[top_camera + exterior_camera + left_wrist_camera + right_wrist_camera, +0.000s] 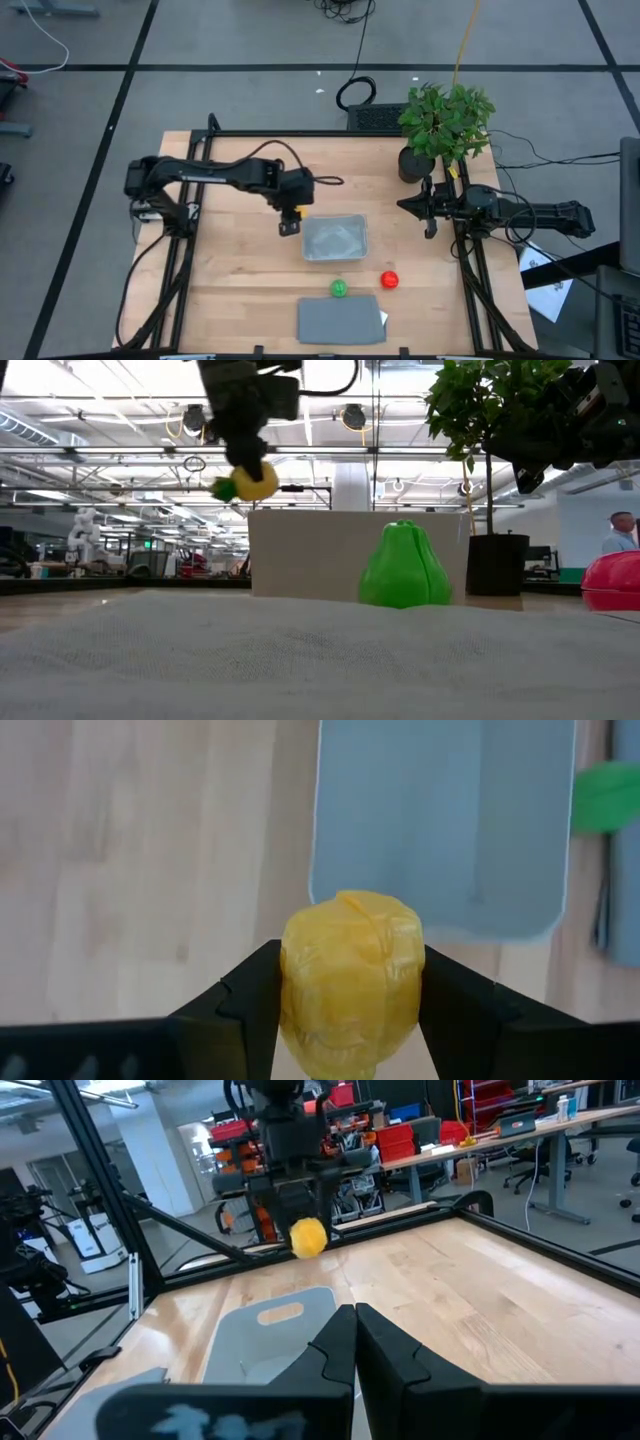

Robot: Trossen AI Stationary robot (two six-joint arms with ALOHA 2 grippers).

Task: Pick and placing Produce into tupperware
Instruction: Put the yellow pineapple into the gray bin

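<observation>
So far, the yellow produce [350,982] is the only piece that is lifted: it sits clamped between the two fingers of the left gripper [290,222], up in the air, just beside the tupperware [335,238] on its left side and not yet over it. In the left wrist view the box lies ahead of the fruit, and its floor looks empty, so I judge that nothing is placed inside yet.

The green produce [339,288] and the red produce [389,280] rest on the table [230,290], near each other, between the tupperware and the grey lid [340,320], which lies flat at the near edge. Both are apart from the box.

The right gripper [430,207] waits at the right side of the table, near the potted plant [445,125], with its fingers pressed together and nothing between them.

My judgement is that the task is at its early part: the first of three pieces is carried but not dropped, and two pieces are untouched. What is left is to bring the yellow one over the box, release it, and then fetch the green and the red.
</observation>
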